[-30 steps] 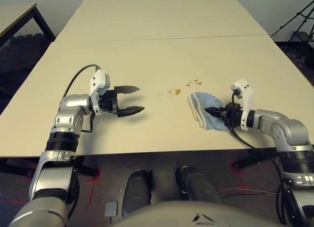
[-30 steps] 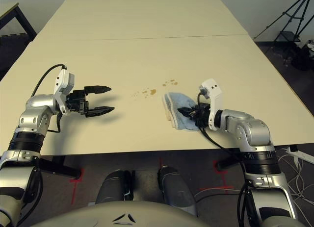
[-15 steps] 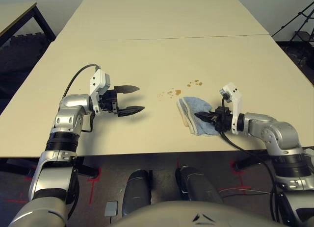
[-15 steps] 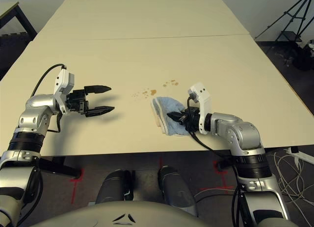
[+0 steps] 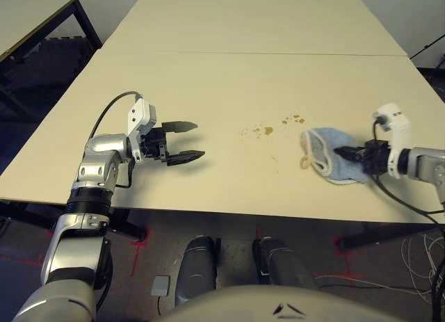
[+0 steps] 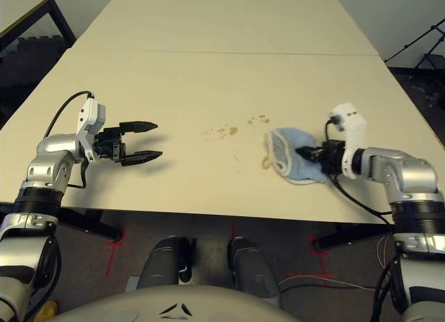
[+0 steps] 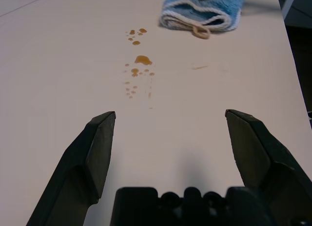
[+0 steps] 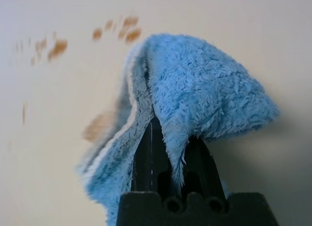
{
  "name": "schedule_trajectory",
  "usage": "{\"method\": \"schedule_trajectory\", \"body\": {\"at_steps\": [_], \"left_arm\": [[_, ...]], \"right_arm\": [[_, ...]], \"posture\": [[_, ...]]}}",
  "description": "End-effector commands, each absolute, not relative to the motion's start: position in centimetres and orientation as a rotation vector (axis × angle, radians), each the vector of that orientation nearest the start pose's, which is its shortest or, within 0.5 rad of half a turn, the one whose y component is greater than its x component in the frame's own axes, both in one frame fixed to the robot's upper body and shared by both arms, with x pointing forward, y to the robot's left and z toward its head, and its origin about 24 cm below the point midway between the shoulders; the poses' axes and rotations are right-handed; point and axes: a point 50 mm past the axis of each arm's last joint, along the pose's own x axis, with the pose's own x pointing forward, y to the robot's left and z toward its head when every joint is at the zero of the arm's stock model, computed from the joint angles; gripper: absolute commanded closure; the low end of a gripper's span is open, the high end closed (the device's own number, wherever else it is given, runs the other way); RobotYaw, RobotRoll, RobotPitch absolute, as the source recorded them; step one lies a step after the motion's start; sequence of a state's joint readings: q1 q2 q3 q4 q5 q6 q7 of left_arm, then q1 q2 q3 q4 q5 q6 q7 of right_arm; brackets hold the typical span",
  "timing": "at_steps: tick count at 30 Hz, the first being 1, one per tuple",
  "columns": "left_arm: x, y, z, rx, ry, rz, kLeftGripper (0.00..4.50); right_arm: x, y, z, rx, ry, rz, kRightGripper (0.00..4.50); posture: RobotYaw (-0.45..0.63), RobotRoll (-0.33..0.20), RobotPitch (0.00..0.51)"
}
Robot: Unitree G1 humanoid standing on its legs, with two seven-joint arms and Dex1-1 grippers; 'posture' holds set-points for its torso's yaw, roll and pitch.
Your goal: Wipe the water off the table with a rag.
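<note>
Right gripper (image 5: 356,152) clamped on rag (image 5: 332,151), on near right part of table (image 5: 208,162). Water (image 5: 268,131) beyond rag's ten-o'clock side. Left gripper (image 5: 203,139) — fingers apart, empty. Advisable: keep rag flat — sweep toward ten o'clock with even pressure, overlapping strokes.

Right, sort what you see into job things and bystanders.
Job:
- folded light blue terry rag
- scattered amber-brown water droplets
- large pale beige table
- black two-fingered right gripper, gripping the rag

Lying about:
- smaller dark-legged side table
- black tripod
</note>
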State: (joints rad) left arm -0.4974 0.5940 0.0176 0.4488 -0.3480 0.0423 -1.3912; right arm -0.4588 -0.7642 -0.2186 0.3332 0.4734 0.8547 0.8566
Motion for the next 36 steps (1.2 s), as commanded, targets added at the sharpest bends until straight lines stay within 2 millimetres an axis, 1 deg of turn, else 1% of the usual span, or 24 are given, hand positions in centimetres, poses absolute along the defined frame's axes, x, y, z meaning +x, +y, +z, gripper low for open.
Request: {"method": "schedule_trajectory", "body": {"at_steps": [1, 4, 6, 11, 14, 15, 16, 20, 24, 26, 31, 36], "left_arm": [[30.5, 22.4, 11.6, 0.217, 0.108, -1.248, 0.0], [30.6, 22.6, 11.6, 0.219, 0.112, -1.245, 0.0], [30.6, 22.7, 11.6, 0.222, 0.115, -1.243, 0.0], [30.6, 22.8, 11.6, 0.225, 0.116, -1.241, 0.0], [30.5, 22.9, 11.7, 0.227, 0.115, -1.24, 0.0], [30.4, 22.9, 11.7, 0.228, 0.114, -1.24, 0.0], [30.4, 23.0, 11.8, 0.23, 0.113, -1.238, 0.0], [30.3, 23.2, 11.8, 0.234, 0.114, -1.233, 0.0], [30.2, 23.3, 11.8, 0.239, 0.116, -1.23, 0.0], [30.2, 23.3, 11.8, 0.24, 0.116, -1.23, 0.0], [30.1, 23.4, 11.7, 0.243, 0.118, -1.228, 0.0], [30.0, 23.3, 11.7, 0.239, 0.115, -1.226, 0.0]], "right_arm": [[30.5, -30.1, 13.5, 0.251, 0.417, 0.481, 4.49], [31.6, -29.4, 13.6, 0.266, 0.371, 0.471, 4.49], [32.5, -28.7, 13.3, 0.259, 0.352, 0.456, 4.49], [34.3, -27.4, 11.7, 0.237, 0.359, 0.43, 4.49], [35.0, -26.8, 10.7, 0.167, 0.397, 0.418, 4.49], [35.2, -26.6, 10.2, 0.15, 0.41, 0.413, 4.49], [35.3, -26.3, 9.7, 0.116, 0.433, 0.414, 4.49], [35.7, -25.1, 8.3, 0.084, 0.483, 0.451, 4.49], [35.8, -22.6, 7.1, 0.086, 0.521, 0.556, 4.49], [35.9, -21.3, 6.8, 0.09, 0.528, 0.601, 4.49], [36.0, -18.8, 6.3, 0.098, 0.54, 0.683, 4.49], [35.6, -16.1, 5.5, 0.102, 0.558, 0.774, 4.49]], "posture": [[-0.21, 0.0, 0.102], [-0.21, 0.0, 0.102], [-0.21, 0.0, 0.102], [-0.21, 0.0, 0.102], [-0.21, 0.0, 0.102], [-0.18, 0.0, 0.1], [-0.18, 0.0, 0.1], [-0.18, 0.0, 0.099], [-0.16, 0.0, 0.097], [-0.16, 0.0, 0.097], [-0.16, 0.0, 0.1], [-0.15, 0.0, 0.1]]}}
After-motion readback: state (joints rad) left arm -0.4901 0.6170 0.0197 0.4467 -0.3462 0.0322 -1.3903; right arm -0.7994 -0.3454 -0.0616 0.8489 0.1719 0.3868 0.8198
